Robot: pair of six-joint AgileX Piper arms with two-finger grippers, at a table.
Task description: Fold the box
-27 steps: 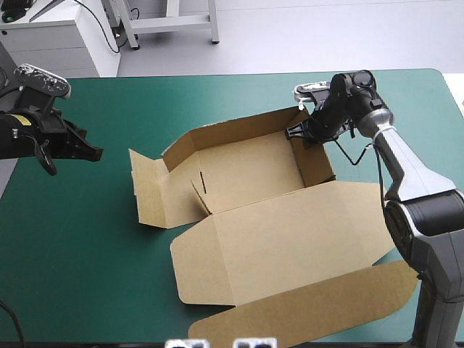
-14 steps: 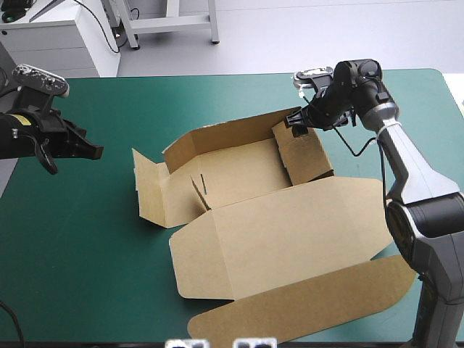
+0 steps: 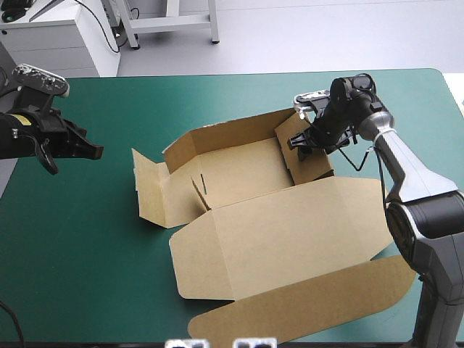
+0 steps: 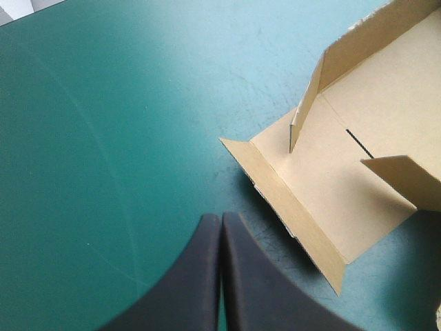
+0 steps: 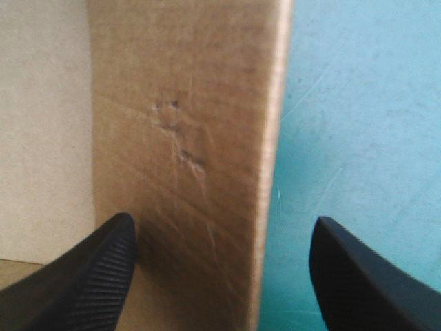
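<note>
My right pincer [image 3: 299, 141] is open around one side wall of the brown cardboard box [image 3: 239, 170], ready to fold it. My left pincer [image 4: 220, 219] is closed and far off.

One thing I have on my screens here is the table [image 3: 217, 94]. Its teal-green cover [image 3: 87, 239] lies smooth and flat out to the far edge, which ends in a rounded corner at far right. On the left wrist camera I make out a faint pale line [image 4: 103, 165] curving across the cover, with small scuffs near it. The right wrist camera shows me a few fine pale scratches [image 5: 303, 89].
</note>
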